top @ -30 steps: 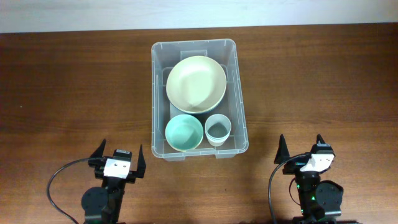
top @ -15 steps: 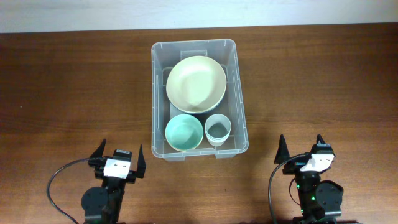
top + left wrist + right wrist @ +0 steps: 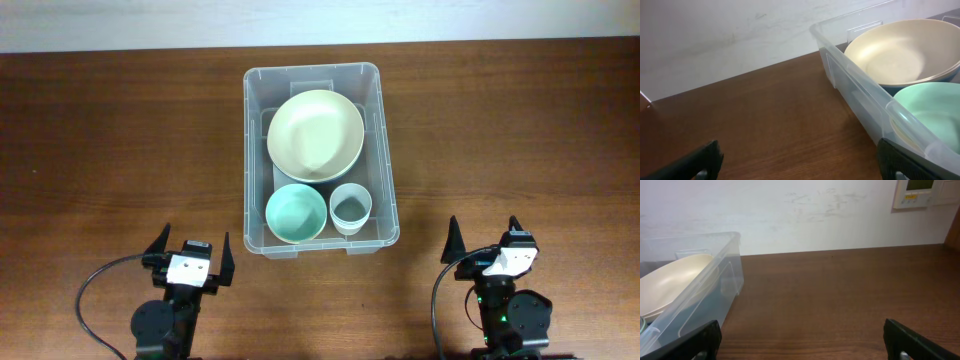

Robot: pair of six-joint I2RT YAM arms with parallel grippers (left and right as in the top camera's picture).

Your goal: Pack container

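Nothing has moved since the earlier frames: bin, bowls and both arms sit as before.

Overhead: the container (image 3: 312, 68) stands at upper centre of the frame on the wooden table (image 3: 110, 140), long axis running up the picture. Inside it are a cream bowl (image 3: 315, 135) at the far end, and a mint bowl (image 3: 296, 213) and small pale cup (image 3: 351, 207) side by side at the near end. The left gripper (image 3: 195, 238) is at lower left and the right gripper (image 3: 484, 226) at lower right. Both have fingers spread wide, hold nothing, and sit clear of the bin.

Left wrist: the container's wall (image 3: 855, 85) fills the right of the frame, with the cream and mint bowls visible over its rim. The finger tips (image 3: 700, 162) show only at the bottom corners, wide apart, with bare table between them.

Right wrist: the container's corner (image 3: 715, 285) sits at left. The fingers (image 3: 910, 342) are parted and empty.

Handling, as a judgement: the thin clear plastic is probably light, smooth and slippery, with walls that flex. The rolled rim looks the stiffest part, so it is the best place to pinch, ideally on opposite sides with both arms. The loose bowls add weight and may slide if the bin tilts.
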